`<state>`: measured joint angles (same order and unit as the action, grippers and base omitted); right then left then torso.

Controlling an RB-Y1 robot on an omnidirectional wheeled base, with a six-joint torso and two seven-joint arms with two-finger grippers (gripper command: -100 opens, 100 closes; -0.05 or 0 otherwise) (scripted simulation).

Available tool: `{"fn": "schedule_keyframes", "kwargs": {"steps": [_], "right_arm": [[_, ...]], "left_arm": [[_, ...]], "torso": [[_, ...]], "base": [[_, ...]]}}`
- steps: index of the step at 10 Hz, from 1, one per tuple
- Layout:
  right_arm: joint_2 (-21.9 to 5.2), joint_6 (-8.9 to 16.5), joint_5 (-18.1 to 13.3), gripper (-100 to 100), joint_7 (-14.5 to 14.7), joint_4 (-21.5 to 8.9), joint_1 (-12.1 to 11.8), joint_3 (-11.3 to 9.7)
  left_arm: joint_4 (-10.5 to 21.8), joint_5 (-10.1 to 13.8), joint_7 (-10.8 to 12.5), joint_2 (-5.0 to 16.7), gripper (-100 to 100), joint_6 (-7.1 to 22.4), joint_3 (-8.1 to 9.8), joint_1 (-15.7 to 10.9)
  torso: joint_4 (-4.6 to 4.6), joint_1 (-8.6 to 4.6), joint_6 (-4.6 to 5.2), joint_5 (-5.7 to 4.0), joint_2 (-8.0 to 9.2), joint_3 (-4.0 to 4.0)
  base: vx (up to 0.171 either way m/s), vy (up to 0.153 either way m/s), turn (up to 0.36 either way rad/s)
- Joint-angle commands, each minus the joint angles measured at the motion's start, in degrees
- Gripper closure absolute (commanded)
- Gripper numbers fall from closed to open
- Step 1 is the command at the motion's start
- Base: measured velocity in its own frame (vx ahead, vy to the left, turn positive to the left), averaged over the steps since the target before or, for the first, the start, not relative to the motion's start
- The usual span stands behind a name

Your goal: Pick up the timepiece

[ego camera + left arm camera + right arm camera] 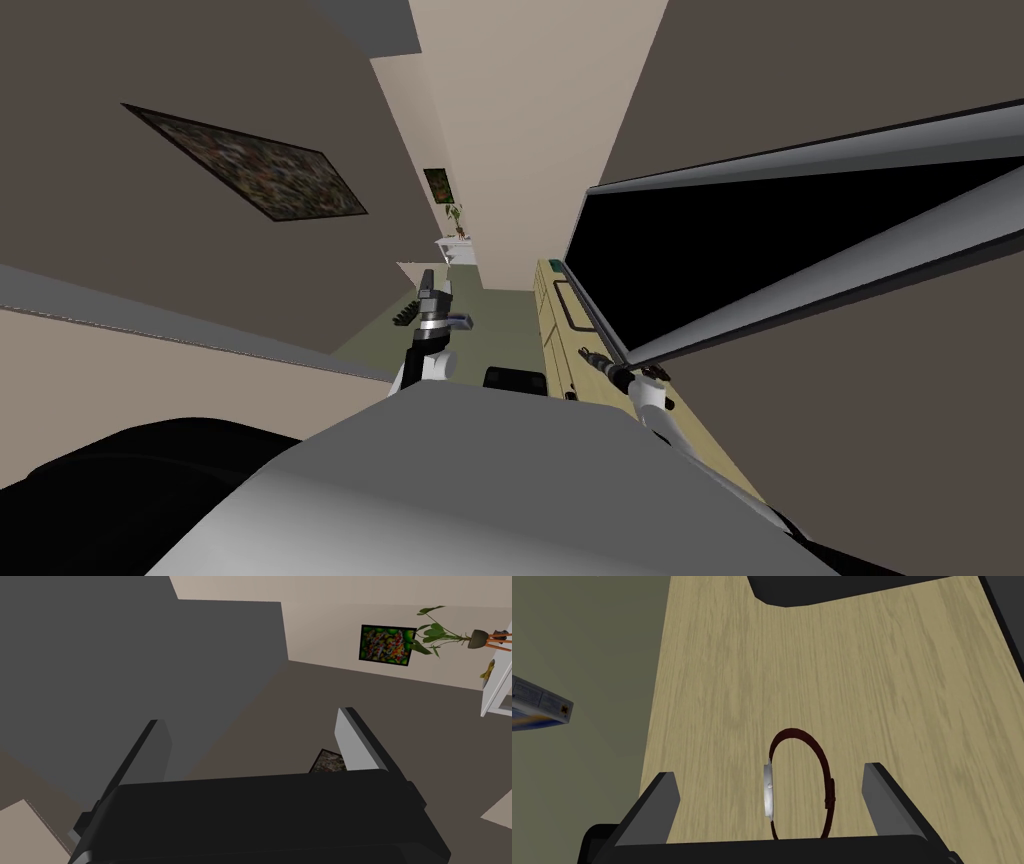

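Observation:
A wristwatch (799,786) with a dark red-brown strap and a silver case stands on its edge on a light wooden cabinet top (737,676). My right gripper (769,773) is open, and the watch sits between its two fingers without touching either. In the head view, the right gripper (590,357) reaches low over the cabinet (556,330), just under the screen's lower corner. My left gripper (430,280) is raised in front of my chest, open (251,717) and holding nothing.
A large black screen (760,250) stands on the cabinet right beside my right arm, and its dark base (837,588) lies just beyond the watch. A blue and white box (539,708) lies on the olive floor beside the cabinet. A black block (514,380) sits near my chest.

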<state>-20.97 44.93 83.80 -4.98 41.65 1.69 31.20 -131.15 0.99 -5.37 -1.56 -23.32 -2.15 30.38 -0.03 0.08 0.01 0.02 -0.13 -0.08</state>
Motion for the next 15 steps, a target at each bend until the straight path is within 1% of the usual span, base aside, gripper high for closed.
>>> {"fn": "schedule_keyframes", "kwargs": {"steps": [1, 2, 3, 4, 5, 6, 7, 8, 9, 10, 11, 12, 14, 15], "right_arm": [[-0.24, 1.77, 2.86, -100, 2.86, -1.52, -2.86, 2.34], [-0.24, 1.77, 3.02, -100, 3.52, -1.52, -2.89, 2.34], [-0.63, 3.26, 5.42, -100, 5.68, -2.9, -5.22, 4.3], [-0.63, 3.26, 5.53, -100, 6.2, -2.9, -5.22, 4.3], [-1.02, 4.74, 8.04, -100, 8.89, -4.28, -7.28, 6.26], [-1.02, 4.74, 8.04, -100, 8.89, -4.28, -7.55, 6.26], [-1.41, 6.23, 10.55, -100, 11.57, -5.66, -9.88, 8.22], [-1.41, 6.23, 10.55, -100, 11.57, -5.66, -9.88, 8.22], [-1.79, 7.72, 13.02, -100, 13.7, -7.04, -12.21, 10.18], [-1.79, 7.72, 13.06, -100, 14.26, -7.04, -12.21, 10.18], [-2.18, 9.2, 15.58, -100, 16.94, -8.42, -14.44, 12.15], [-2.18, 9.2, 15.58, -100, 16.94, -7.84, -14.55, 12.15], [-2.18, 9.2, 15.58, -100, 16.94, -8.42, -14.55, 12.15], [-2.57, 10.69, 18.09, -100, 19.5, -9.8, -16.88, 14.11]], "left_arm": [[0.0, 0.0, 0.0, 0.0, 0, 0.0, 0.0, 0.0], [0.0, 0.0, 0.0, 0.0, 0, 0.0, -0.01, -0.01], [0.0, 0.0, 0.0, 0.0, 0, 0.0, 0.0, 0.0], [0.0, 0.0, 0.0, 0.0, 0, 0.0, 0.0, 0.0], [0.0, 0.0, 0.0, 0.0, 0, 0.0, 0.0, 0.01], [0.0, 0.0, 0.0, 0.0, 0, 0.0, 0.0, 0.0], [0.0, 0.0, 0.0, 0.0, 0, 0.0, 0.0, 0.0], [0.0, 0.0, 0.0, 0.0, 0, 0.0, 0.0, 0.0], [0.0, 0.0, 0.0, 0.0, 0, 0.0, 0.0, 0.0], [0.0, 0.0, 0.0, 0.0, 0, 0.0, 0.0, 0.0], [0.0, 0.0, 0.0, 0.0, 0, 0.0, 0.0, 0.0], [0.0, 0.0, 0.0, 0.0, 0, 0.0, 0.0, 0.0], [0.0, 0.0, 0.0, 0.0, 0, 0.0, 0.01, 0.0], [0.0, 0.0, 0.0, 0.0, 0, 0.0, 0.0, 0.0]], "torso": [[0.0, 0.0, 0.0, 0.0, 0.0, 0.0], [-0.01, 0.08, -0.04, 0.0, -0.08, -0.04], [-0.02, 0.05, 0.01, 0.02, -0.08, -0.05], [-0.03, 0.02, -0.03, 0.0, -0.15, -0.08], [-0.02, 0.01, 0.01, 0.01, -0.09, -0.06], [-0.02, 0.05, -0.03, 0.01, -0.1, -0.06], [-0.01, 0.05, 0.0, 0.02, -0.08, -0.05], [-0.02, 0.06, -0.02, 0.02, -0.11, -0.06], [-0.01, 0.05, -0.01, 0.01, -0.07, -0.05], [-0.02, 0.06, -0.03, -0.01, -0.11, -0.06], [-0.02, -0.01, -0.04, -0.05, -0.11, -0.07], [-0.01, -0.03, -0.06, -0.06, -0.11, -0.06], [0.0, -0.09, -0.04, -0.07, -0.03, -0.02], [0.02, -0.1, -0.05, -0.08, 0.05, 0.02]], "base": [[0.073, 0.038, 0.263], [0.07, 0.025, 0.095], [0.088, 0.021, 0.228], [0.068, 0.012, 0.094], [0.072, 0.028, 0.213], [0.067, 0.021, 0.11], [0.081, 0.028, 0.182], [0.061, 0.019, 0.115], [0.079, 0.026, 0.251], [0.064, 0.011, 0.097], [0.064, 0.019, 0.233], [0.057, 0.01, 0.096], [0.015, 0.0, -0.02], [0.051, 0.012, 0.22]]}}
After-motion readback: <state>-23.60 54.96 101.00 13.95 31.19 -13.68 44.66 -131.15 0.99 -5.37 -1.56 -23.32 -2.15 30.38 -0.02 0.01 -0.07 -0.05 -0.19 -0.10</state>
